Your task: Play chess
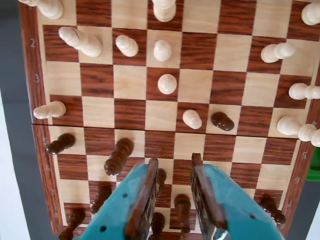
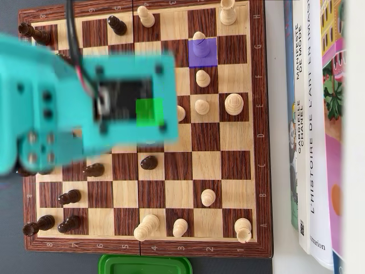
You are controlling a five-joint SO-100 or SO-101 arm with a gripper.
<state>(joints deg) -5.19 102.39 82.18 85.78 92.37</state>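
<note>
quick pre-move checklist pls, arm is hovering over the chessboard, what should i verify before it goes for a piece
1. Gripper open and empty: ok; in the wrist view the jaws stand apart with nothing between them.
2. Gripper above the pieces, not touching: ok; the jaws are above the pieces and clear of them.
3. Target piece known: cannot tell; the overhead view marks a purple square under a white bishop and a green square over the arm.
4. Nearby pieces: not ok; dark pieces crowd both jaws, including a dark pawn just below the gap.
5. Chessboard flat: ok.
6. Books clear of board: ok; they lie beside its edge.
</note>
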